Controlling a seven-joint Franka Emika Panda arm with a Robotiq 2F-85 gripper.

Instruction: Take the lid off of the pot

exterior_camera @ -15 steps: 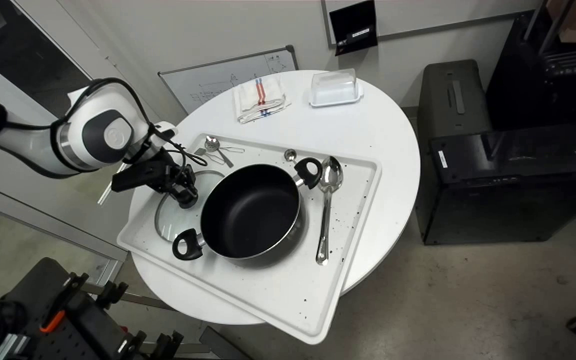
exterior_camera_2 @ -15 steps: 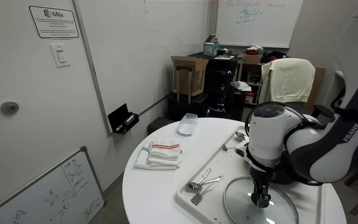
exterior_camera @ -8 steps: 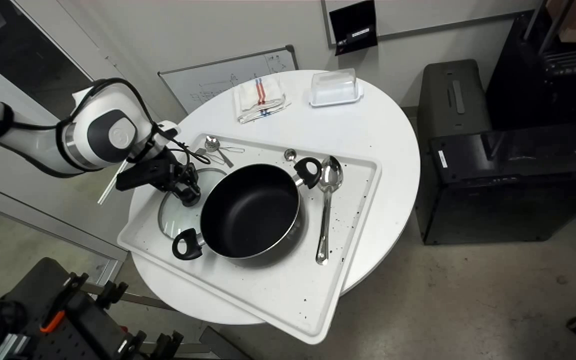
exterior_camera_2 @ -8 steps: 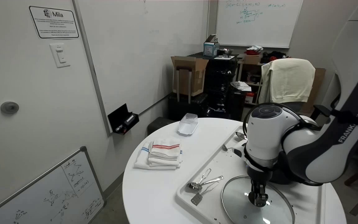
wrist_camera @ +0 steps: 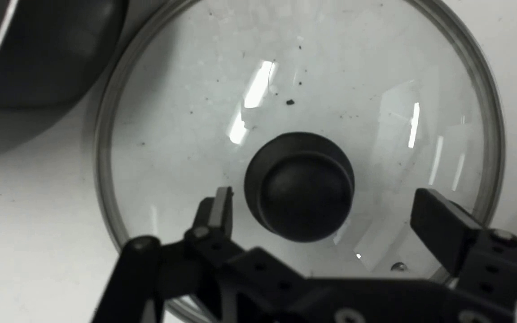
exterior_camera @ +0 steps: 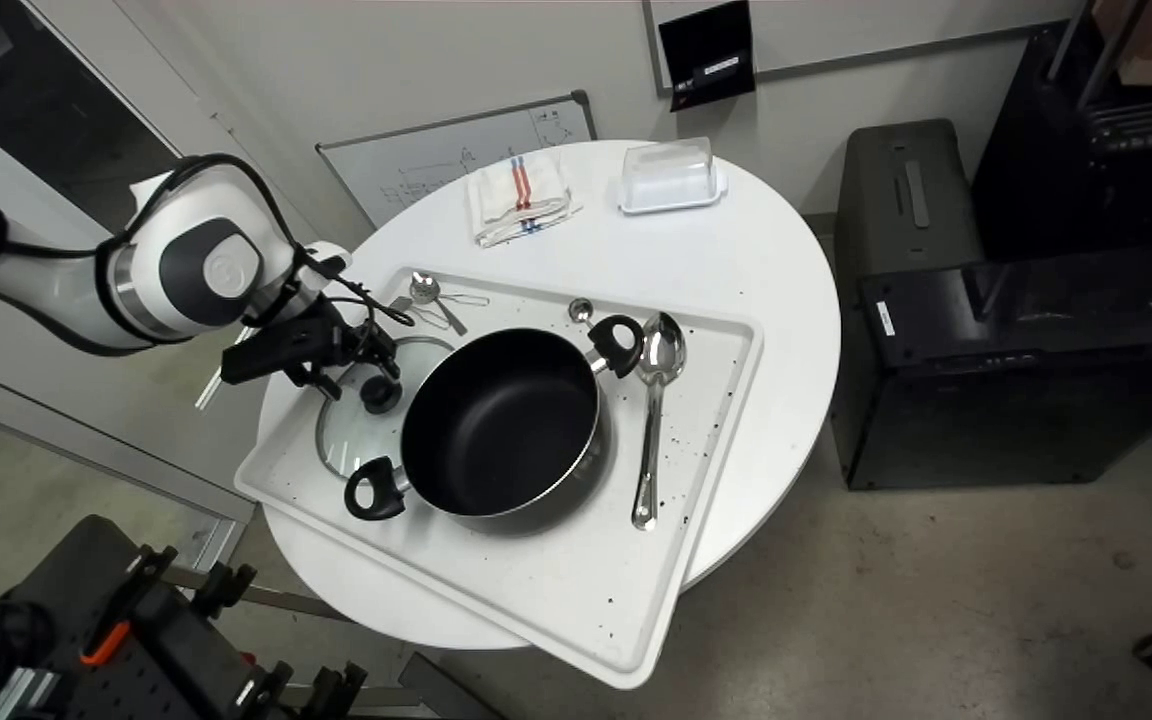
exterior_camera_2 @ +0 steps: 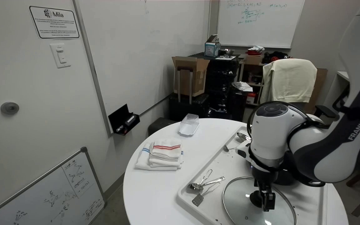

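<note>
Lid (wrist_camera: 301, 179) in tray (exterior_camera: 556, 600), round white table (exterior_camera: 766, 250); jaws spread; whiteboard (exterior_camera_2: 58, 190) against wall (exterior_camera_2: 42, 125).

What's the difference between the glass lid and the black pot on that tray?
The lid is clear glass, showing what lies beneath it; the pot is black and opaque. The lid has one dark knob at its centre; the pot has two loop handles at its sides. The lid is far shallower than the pot, which stands open at the top. Both are round and rest on the white tray.
</note>
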